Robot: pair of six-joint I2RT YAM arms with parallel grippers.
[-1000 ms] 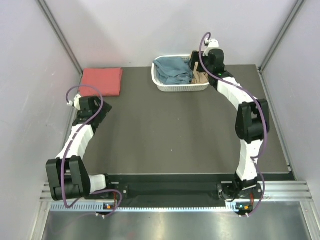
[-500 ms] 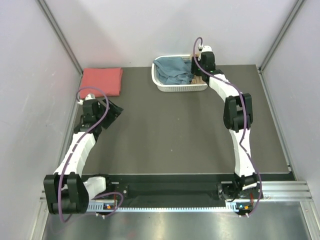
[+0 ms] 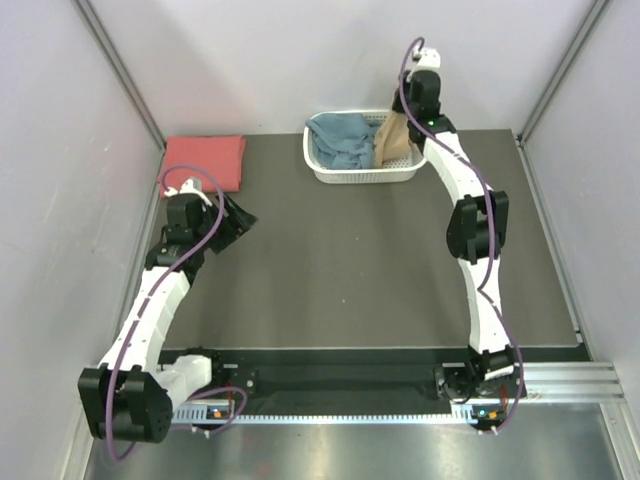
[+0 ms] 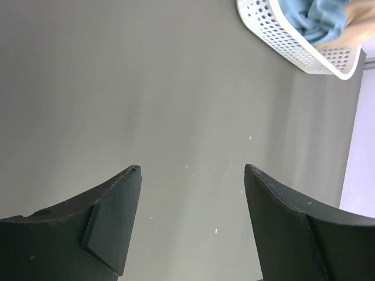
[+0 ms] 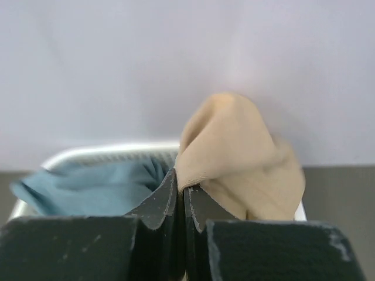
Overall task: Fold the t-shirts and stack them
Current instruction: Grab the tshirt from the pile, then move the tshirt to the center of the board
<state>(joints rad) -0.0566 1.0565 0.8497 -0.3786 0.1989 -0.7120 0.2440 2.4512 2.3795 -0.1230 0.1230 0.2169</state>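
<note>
Right pincer (image 3: 407,117) is up in the upper right of the top view, clamped tight on a bunch of the tan t-shirt (image 3: 392,142). In its wrist view the jaws are pressed together with the tan cloth (image 5: 234,152) pinched in them and bulging just above and to the right of the tips (image 5: 180,188).

The shirt hangs in a narrow drape below the pincer, long axis running top to bottom in the frame, with its lower end down in the right end of the white basket (image 3: 360,177). The blue t-shirt (image 3: 340,140) lies crumpled in the basket's left part.

The coral-red t-shirt (image 3: 205,160) sits folded flat in the upper left, right at the bench's (image 3: 340,260) far left corner, next to the wall.

Left pincer (image 3: 236,222) is wide open and holds nothing, over bare bench (image 4: 176,88) at left. The basket is against the back edge, and a wide stretch of dark bench lies between the arms.
</note>
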